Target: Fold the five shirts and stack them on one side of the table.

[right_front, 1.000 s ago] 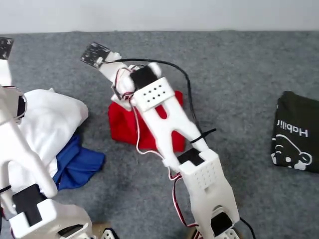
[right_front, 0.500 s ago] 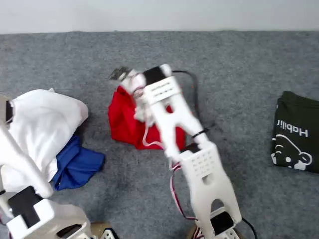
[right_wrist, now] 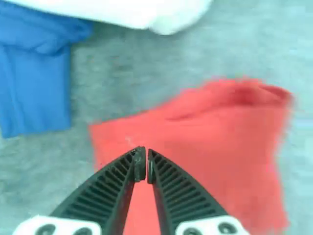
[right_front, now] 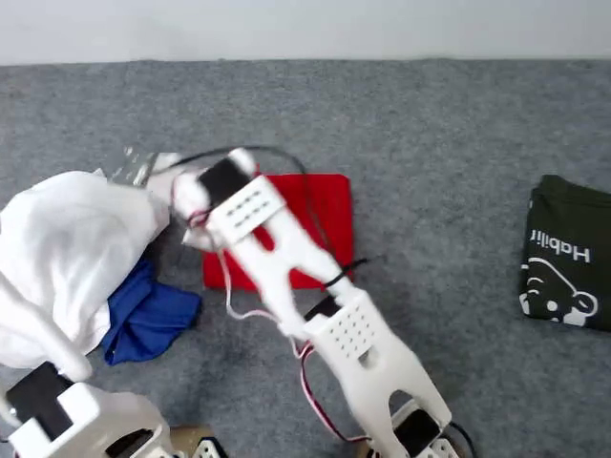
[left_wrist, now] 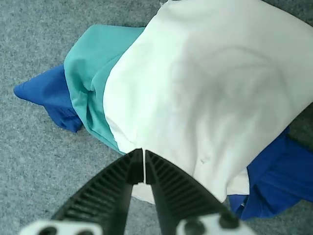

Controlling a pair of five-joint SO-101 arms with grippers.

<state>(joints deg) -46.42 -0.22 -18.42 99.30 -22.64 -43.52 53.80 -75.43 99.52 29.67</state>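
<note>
Directly beneath right jaws lies the red shirt (right_wrist: 220, 161).

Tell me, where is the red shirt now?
The red shirt lies mid-picture in the high view, partly under the right arm, between the white shirt on its left and the dark shirt.

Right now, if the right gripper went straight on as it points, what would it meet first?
Probably the red shirt: the right gripper, shut, points at its near corner, though depth is unclear.
</note>
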